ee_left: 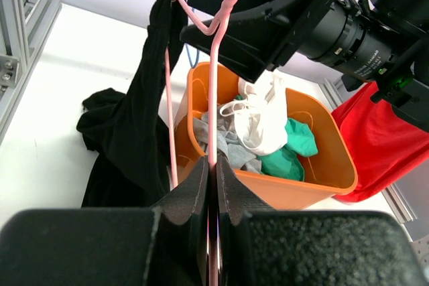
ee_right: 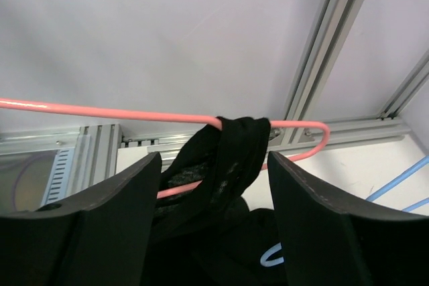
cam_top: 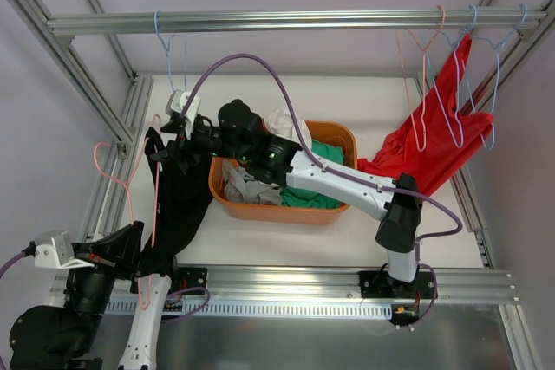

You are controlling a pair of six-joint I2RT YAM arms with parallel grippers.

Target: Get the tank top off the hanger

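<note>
Tank top (ee_right: pixel 234 140) strap lies between the jaws of the open right gripper (ee_right: pixel 214 165), which may also catch the hanger (ee_right: pixel 100 113) that the left gripper (ee_left: pixel 213 167) clamps.

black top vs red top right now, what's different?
1. The black top is on a pink hanger that is off the rail, clamped in the shut left gripper; the red top hangs from the rail.
2. The open right gripper straddles the black top's strap; nothing touches the red top.
3. The black top is left of the basket, the red top right of it.
Shared: both are hung up; neither is in the basket.
</note>
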